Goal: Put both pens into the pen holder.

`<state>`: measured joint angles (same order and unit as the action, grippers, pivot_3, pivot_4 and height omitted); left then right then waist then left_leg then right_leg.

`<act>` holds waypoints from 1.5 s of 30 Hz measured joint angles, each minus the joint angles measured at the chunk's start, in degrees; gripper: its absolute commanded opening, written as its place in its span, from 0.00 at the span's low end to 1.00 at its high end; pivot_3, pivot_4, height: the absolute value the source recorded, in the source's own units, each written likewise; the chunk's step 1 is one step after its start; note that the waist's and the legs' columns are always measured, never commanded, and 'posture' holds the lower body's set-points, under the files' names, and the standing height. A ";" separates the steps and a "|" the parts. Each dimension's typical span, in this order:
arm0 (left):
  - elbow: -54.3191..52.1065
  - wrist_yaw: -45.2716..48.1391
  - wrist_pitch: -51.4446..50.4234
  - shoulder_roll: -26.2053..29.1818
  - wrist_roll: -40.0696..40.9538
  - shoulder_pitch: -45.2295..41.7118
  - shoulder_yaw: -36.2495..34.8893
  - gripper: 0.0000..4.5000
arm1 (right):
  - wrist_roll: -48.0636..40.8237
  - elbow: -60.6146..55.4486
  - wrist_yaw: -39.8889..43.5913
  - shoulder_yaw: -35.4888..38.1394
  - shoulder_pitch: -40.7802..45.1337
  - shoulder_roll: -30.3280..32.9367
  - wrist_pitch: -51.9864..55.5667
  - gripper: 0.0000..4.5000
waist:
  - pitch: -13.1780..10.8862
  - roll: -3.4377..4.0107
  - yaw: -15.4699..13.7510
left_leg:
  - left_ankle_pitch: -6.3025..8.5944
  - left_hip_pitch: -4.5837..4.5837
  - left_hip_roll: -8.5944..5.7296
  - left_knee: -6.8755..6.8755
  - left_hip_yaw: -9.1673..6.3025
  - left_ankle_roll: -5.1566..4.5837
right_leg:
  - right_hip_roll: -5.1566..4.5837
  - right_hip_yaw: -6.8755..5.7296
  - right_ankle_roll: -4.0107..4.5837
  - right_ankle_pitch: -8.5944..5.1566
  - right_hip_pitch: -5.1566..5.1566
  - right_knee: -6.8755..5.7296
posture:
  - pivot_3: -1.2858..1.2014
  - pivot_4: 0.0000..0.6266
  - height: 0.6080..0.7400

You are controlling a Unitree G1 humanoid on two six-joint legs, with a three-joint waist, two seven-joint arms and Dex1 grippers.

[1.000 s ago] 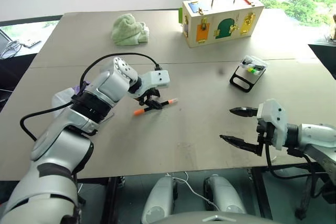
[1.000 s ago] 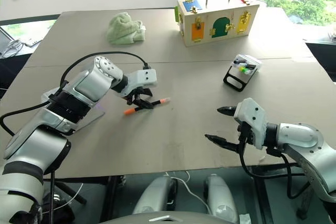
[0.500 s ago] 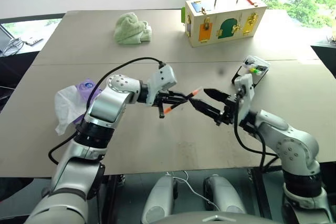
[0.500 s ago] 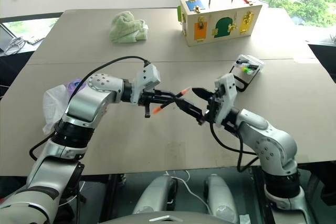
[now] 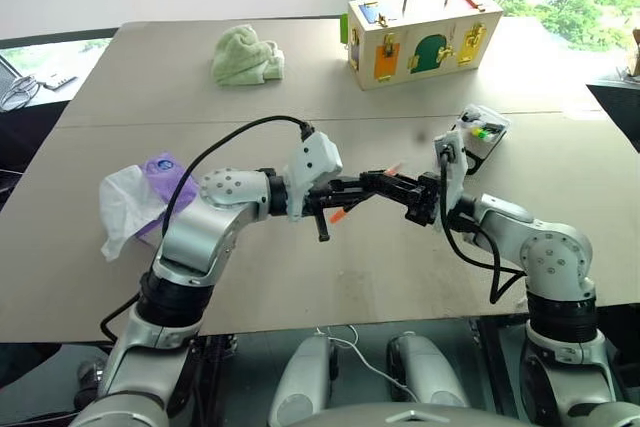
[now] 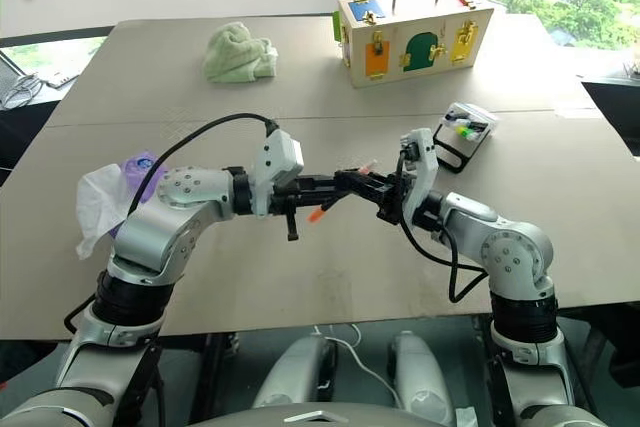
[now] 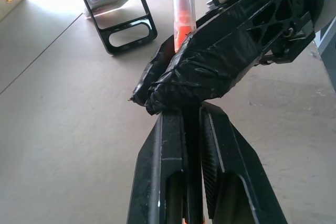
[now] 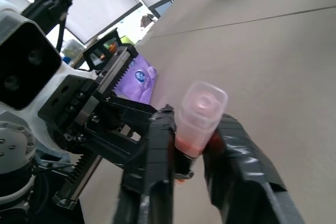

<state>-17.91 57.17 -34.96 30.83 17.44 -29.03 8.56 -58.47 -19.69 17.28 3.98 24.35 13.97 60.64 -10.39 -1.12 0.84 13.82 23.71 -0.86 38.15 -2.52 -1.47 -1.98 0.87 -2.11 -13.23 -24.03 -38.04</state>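
Orange-ended pen point(image 5: 362, 196) hangs mid-frame above the counter point(image 5: 300, 277), pinched by both the left end effector point(image 5: 345, 190) and right end effector point(image 5: 385, 183). Its long axis points toward the pen holder point(image 5: 474, 137), upper right, nearest the right arm.

arms: silver-grey rounded shells, black joint bands | wrists: white boxy housings | cables: black, looped from forearm to wrist on both sides | left tool point(image 5: 352, 190): slim black ribbed fingers | right tool point(image 5: 392, 185): black fingers wrapped in wrinkled tape

Orange-ended pen point(image 5: 338, 215), green cloth point(image 5: 246, 55), black-framed holder point(image 5: 475, 137), seemingly purple packet point(image 5: 166, 173).
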 measured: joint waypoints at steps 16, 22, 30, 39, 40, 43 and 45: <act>-1.98 -8.35 -4.82 -0.32 9.61 3.11 -10.02 0.58 | 21.45 -10.60 3.34 3.32 -1.40 19.39 -20.13 0.02 | -0.02 0.02 -0.09 | 0.02 0.00 0.03 0.05 0.10 -0.03 | 0.02 -0.05 -0.06 0.02 0.01 0.04 | 0.52 0.24 1.00; -2.14 -10.59 -2.59 -1.83 9.56 3.32 -9.56 0.58 | 32.58 -11.40 2.10 4.42 -1.34 25.73 -25.87 0.02 | -0.02 0.03 -0.20 | 0.02 -0.02 0.04 0.07 0.20 -0.03 | 0.00 0.04 -0.06 0.02 0.03 0.04 | 0.52 0.24 1.00; -1.68 -11.23 0.85 -2.49 7.95 3.20 -6.44 0.58 | 43.06 -6.07 0.55 1.82 -0.03 23.68 -31.87 0.02 | -0.01 0.02 -0.08 | 0.02 -0.05 0.05 0.07 0.23 -0.03 | 0.02 0.07 -0.05 0.03 0.03 0.03 | 0.52 0.24 1.00; -1.74 -12.35 1.31 -2.30 7.45 3.31 -6.19 0.58 | 49.53 -0.06 1.05 -2.20 -0.04 20.29 -36.49 0.02 | -0.02 0.03 -0.18 | 0.02 -0.03 0.04 0.07 0.23 -0.03 | 0.00 0.07 -0.05 0.03 0.03 0.05 | 0.52 0.24 1.00; -1.78 -12.47 1.30 -2.23 7.46 3.38 -6.19 0.58 | 50.17 0.20 1.08 -2.38 -0.04 20.20 -36.99 0.02 | -0.02 0.03 -0.18 | 0.02 -0.04 0.04 0.07 0.22 -0.03 | 0.00 0.06 -0.05 0.03 0.03 0.05 | 0.52 0.24 1.00; -1.93 -12.55 1.30 -2.13 7.55 3.65 -6.20 0.58 | 52.76 1.79 1.06 -3.39 -0.03 19.87 -38.84 0.02 | -0.02 0.03 -0.16 | 0.02 -0.04 0.04 0.07 0.23 -0.03 | 0.01 0.07 -0.05 0.03 0.03 0.04 | 0.52 0.24 1.00; -2.35 -12.51 1.40 -2.12 7.80 4.15 -6.31 0.58 | 54.67 3.13 0.97 -4.07 0.22 19.55 -39.91 0.02 | -0.02 0.03 -0.11 | 0.02 -0.05 0.04 0.07 0.25 -0.03 | 0.01 0.08 -0.05 0.03 0.02 0.04 | 0.52 0.24 1.00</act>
<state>-20.26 44.66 -33.56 28.71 25.23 -24.88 2.26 -3.80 -16.56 18.25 -0.09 24.57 33.53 20.73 -10.41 -1.09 0.73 13.84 23.66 -0.82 38.21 -2.27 -1.50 -1.98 0.95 -2.16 -13.20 -24.00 -38.00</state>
